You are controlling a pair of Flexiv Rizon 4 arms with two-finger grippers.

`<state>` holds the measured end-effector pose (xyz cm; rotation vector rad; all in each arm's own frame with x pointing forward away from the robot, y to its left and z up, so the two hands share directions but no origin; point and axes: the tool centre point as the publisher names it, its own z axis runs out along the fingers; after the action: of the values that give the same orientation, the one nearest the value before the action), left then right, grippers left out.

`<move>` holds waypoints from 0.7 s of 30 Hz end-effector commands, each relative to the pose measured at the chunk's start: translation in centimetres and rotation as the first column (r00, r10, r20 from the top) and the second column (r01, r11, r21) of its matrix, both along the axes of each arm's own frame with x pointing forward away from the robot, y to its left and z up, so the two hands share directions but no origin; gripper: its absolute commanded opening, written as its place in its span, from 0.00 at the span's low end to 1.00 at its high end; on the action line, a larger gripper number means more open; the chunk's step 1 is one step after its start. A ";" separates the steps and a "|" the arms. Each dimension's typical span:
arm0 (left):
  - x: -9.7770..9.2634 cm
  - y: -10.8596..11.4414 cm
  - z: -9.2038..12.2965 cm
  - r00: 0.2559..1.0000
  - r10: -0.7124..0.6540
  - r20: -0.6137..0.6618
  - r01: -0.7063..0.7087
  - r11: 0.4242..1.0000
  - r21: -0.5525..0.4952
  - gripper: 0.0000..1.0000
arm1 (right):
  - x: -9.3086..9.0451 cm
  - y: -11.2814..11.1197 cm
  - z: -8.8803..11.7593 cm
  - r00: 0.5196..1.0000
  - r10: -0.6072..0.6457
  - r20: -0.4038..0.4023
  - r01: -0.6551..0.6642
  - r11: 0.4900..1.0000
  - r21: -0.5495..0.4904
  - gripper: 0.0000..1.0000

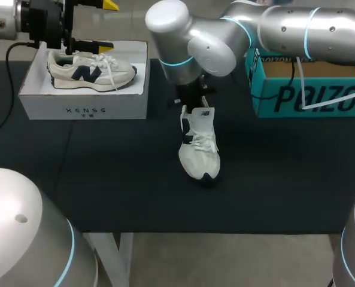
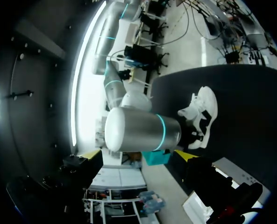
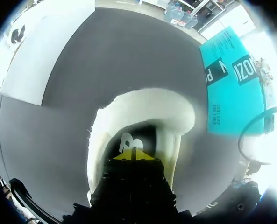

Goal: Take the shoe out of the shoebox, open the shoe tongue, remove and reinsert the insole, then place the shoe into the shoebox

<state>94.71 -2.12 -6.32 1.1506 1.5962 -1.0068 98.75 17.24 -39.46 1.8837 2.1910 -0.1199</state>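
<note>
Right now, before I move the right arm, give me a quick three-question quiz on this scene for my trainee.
1. True or false: the white shoebox is empty.
2. Where is the right pincer? A) at the opening of the loose shoe, B) inside the shoebox, C) raised high, away from both shoes.
3. Fill in: the left pincer hovers at the shoebox with its fingers ____.

Key: 1 false, a second shoe lies in it. 2 A. 3 open.
</note>
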 end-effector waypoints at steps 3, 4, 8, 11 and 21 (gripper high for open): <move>0.1 0.0 0.0 1.000 -0.002 0.000 0.002 1.000 0.004 1.00 | 0.2 -0.4 -0.4 1.000 -0.002 -0.010 0.002 1.000 0.003 0.00; 0.1 0.0 0.0 1.000 -0.002 0.000 0.002 1.000 0.004 1.00 | 0.2 -0.3 -0.7 1.000 -0.003 -0.016 0.004 1.000 0.008 0.00; 0.1 0.0 0.0 1.000 -0.002 0.000 0.002 1.000 0.004 1.00 | 0.3 0.0 -2.0 0.999 -0.005 -0.038 0.006 1.000 0.014 0.00; 0.1 0.0 0.0 1.000 -0.002 0.000 0.002 1.000 0.004 1.00 | 0.3 0.1 -2.8 0.998 -0.012 -0.057 0.014 1.000 0.025 0.00; 0.1 0.0 0.0 1.000 -0.002 0.000 0.002 1.000 0.004 1.00 | 0.2 -0.7 0.5 0.997 -0.083 -0.003 0.083 0.989 0.122 0.00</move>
<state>94.71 -2.12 -6.32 1.1505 1.5962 -1.0068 99.81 17.62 -40.17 2.0403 2.1693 -0.0365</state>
